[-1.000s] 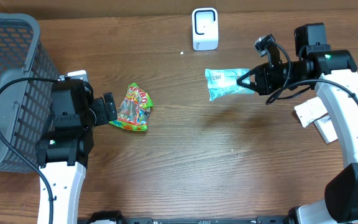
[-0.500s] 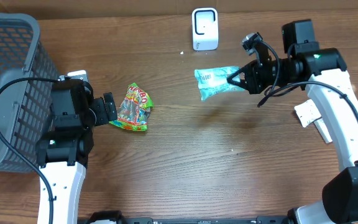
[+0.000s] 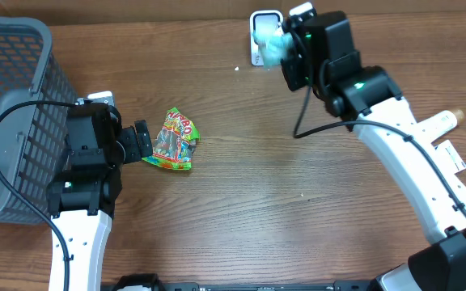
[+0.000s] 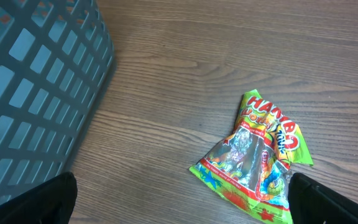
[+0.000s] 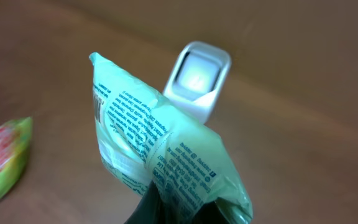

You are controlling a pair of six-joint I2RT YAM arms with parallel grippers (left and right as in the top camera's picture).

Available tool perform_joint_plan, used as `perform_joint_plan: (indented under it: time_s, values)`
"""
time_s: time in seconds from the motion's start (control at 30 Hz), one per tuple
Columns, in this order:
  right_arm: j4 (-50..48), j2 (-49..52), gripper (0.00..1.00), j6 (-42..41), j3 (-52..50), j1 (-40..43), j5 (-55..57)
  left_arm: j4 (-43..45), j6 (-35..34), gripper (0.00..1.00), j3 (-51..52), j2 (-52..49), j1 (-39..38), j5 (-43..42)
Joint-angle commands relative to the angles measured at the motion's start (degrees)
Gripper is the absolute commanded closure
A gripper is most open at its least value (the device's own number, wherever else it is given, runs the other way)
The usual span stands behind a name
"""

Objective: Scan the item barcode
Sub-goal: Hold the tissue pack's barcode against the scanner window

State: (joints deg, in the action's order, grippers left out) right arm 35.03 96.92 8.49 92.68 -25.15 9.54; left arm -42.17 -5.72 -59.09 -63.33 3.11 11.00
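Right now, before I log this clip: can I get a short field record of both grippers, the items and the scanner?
left gripper: open, holding nothing
right gripper: shut on pale green packet, held clear of the table
scanner: white, at the far table edge, just behind the packet in the right wrist view
candy bag: crumpled, lying on the table just ahead of the left gripper
basket: grey, at the table's left end
barcode: printed text visible on the packet, barcode itself not clear

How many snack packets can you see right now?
2. A pale green packet held up at the white scanner; a Haribo bag lying on the table. The basket may hide more.
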Motion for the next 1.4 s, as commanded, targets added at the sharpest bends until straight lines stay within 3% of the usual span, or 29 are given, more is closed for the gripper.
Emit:
perform_joint_plan:
  time_s: [0.0,0.23,0.43,0.57,0.77,1.13,1.37]
  values:
    - [-5.16,1.09,0.96,6.67,2.21,-1.44,18.62,0.15,0.83,0.00,-0.17,0.33,0.24,0.50]
    - [-24.28,9.14,0.96,17.51,2.21,-1.53,25.51,0.15,0.83,0.00,-0.17,0.33,0.24,0.50]
    - [-43.60,18.01,0.96,34.86,2.21,-1.53,25.57,0.17,0.83,0.00,-0.17,0.33,0.24,0.50]
    - [-51.45,22.95,0.96,44.46,2.21,-1.51,25.40,0.17,0.83,0.00,-0.17,0.33,0.24,0.50]
    - [-54.25,27.28,0.96,52.78,2.21,-1.42,22.67,0.17,0.83,0.00,-0.17,0.33,0.24,0.50]
    - [-54.82,31.85,0.96,56.76,2.21,-1.25,21.18,0.15,0.83,0.00,-0.17,0.33,0.24,0.50]
    - [-62.23,34.82,0.96,68.83,2.21,0.20,20.59,0.15,0.83,0.00,-0.17,0.33,0.24,0.50]
